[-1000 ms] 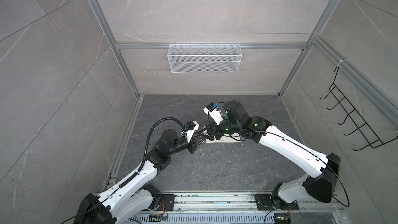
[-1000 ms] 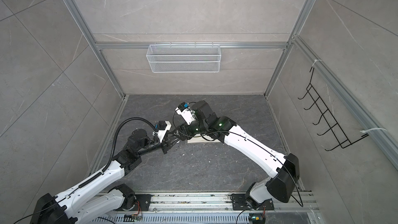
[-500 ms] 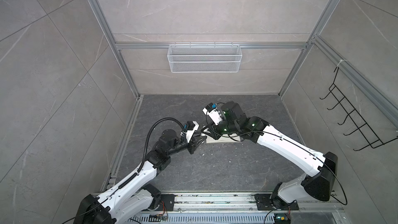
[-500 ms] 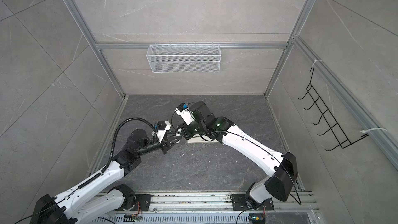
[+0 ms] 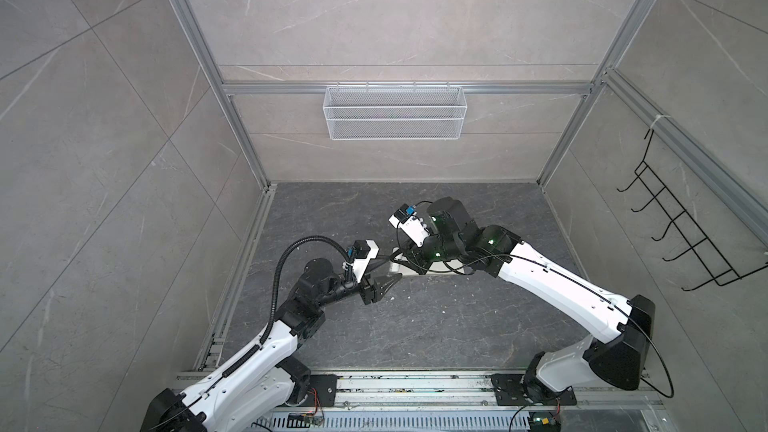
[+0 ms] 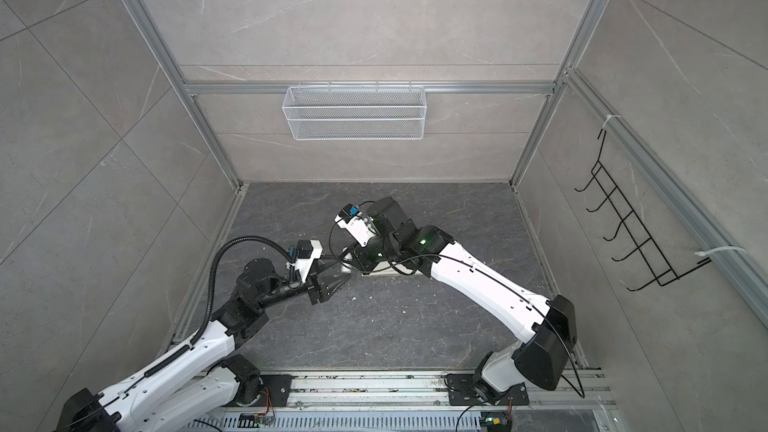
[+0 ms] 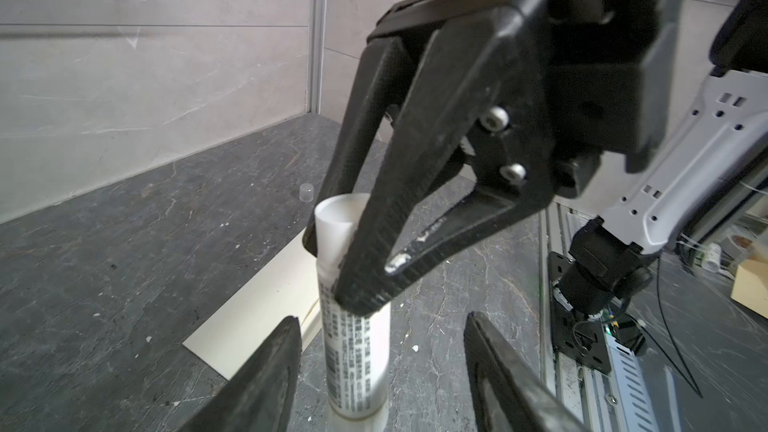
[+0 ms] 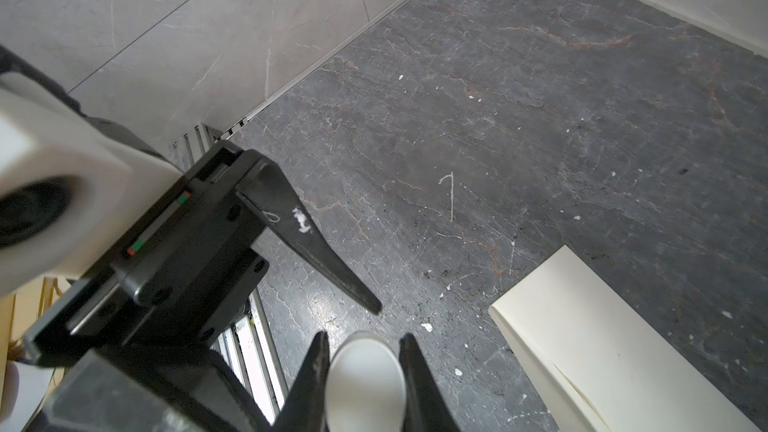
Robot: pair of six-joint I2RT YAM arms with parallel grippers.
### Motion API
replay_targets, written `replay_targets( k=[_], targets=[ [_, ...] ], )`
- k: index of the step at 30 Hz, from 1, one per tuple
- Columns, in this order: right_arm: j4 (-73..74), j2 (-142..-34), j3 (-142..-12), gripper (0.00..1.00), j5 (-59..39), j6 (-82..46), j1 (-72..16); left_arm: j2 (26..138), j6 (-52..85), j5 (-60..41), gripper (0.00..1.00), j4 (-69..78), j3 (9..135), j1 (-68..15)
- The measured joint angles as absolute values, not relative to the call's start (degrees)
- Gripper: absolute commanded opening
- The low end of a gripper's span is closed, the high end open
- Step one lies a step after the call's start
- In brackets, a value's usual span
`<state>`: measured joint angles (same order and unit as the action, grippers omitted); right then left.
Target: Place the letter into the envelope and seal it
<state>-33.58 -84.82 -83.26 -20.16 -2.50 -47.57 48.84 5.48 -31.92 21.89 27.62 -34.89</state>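
The cream-white envelope (image 7: 257, 317) lies flat on the dark floor, partly under the right arm in both top views (image 5: 436, 275) (image 6: 382, 272). The letter is hidden. A white glue-stick tube (image 7: 357, 351) with printed text stands upright beside the envelope's end. My right gripper (image 8: 365, 338) is shut on the tube's upper part (image 8: 365, 384). My left gripper (image 7: 380, 322) is open, with its fingers (image 7: 266, 367) on either side of the tube's lower part, apart from it. The two grippers meet at mid-floor (image 5: 395, 270) (image 5: 405, 257).
A small clear cap (image 7: 306, 192) stands on the floor beyond the envelope. A white wire basket (image 5: 395, 112) hangs on the back wall and a black hook rack (image 5: 685, 234) on the right wall. Metal rails run along the front edge (image 5: 415, 384).
My right gripper has shut on the glue-stick tube. My left gripper, which was shut on it, has opened. Both arms stay almost where they were.
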Motion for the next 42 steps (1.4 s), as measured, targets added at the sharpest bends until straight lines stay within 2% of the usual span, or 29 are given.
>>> replay_targets(
  k=[7, 13, 22, 35, 42],
  targets=[
    [-35.09, -83.66, -83.37, 0.08, -26.50, 1.23, -47.57, 48.16, 6.70, -36.86, 0.63, 23.83, 27.42, -34.89],
    [-36.03, -83.24, -83.40, 0.08, -29.80, 2.98, -47.57, 49.41, 8.08, -40.01, 0.54, 24.51, 27.49, -34.89],
    [-36.62, -82.59, -83.53, 0.08, -31.18, 4.14, -47.57, 50.98, 9.72, -42.28, 0.44, 24.69, 27.86, -34.85],
    [-36.67, -82.43, -83.53, 0.08, -31.57, 4.16, -47.57, 51.53, 10.57, -42.37, 0.37, 25.76, 28.21, -34.72],
    [-36.67, -82.43, -83.53, 0.08, -31.07, 4.43, -47.57, 52.27, 11.03, -42.72, 0.26, 25.50, 28.60, -34.74]
  ],
)
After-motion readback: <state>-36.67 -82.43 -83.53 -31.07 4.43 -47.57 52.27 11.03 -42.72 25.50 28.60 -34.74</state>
